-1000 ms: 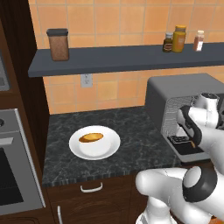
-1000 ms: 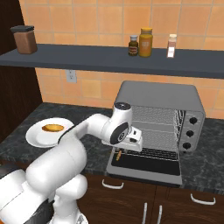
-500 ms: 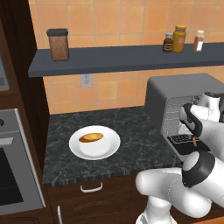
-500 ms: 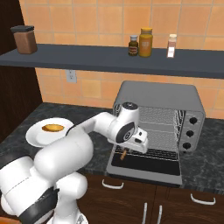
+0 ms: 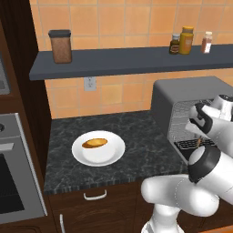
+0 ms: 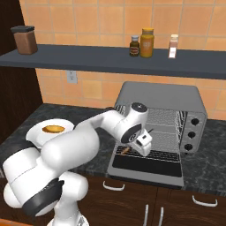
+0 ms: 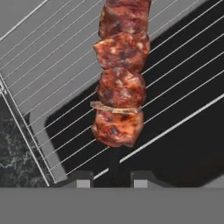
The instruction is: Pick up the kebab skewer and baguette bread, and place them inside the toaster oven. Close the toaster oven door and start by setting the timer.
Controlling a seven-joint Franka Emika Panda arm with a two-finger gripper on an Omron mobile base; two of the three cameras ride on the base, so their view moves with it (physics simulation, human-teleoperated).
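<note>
The first step of the task is in hand: carrying the kebab skewer [image 7: 119, 83] into the toaster oven [image 6: 162, 98]. In the hand view the hand [image 7: 111, 178] is clenched on the skewer's thin dark stick at the lower middle of the frame, and the red-brown meat chunks run up the middle of the frame over the wire rack [image 7: 57, 57], whose bars cross the upper left. The bars also run across the dark area at the lower right of that view, so the skewer hangs over the rack itself, apparently not yet resting on the bars.

In the right base view the hand sits at the centre of the frame, just at the mouth of the oven, above the door that lies flat toward the lower middle. The baguette bread [image 5: 94, 143] is on the white plate [image 5: 109, 156] at the centre left of the left base view, on the dark desk [image 5: 136, 136], well apart from the oven.

The next move, as I judge it, calls for pushing the skewer further in over the rack, lowering it until the meat rests on the bars, then letting go. After that the bread, the door and the timer knobs [image 6: 193, 123] at the right of the oven remain.
</note>
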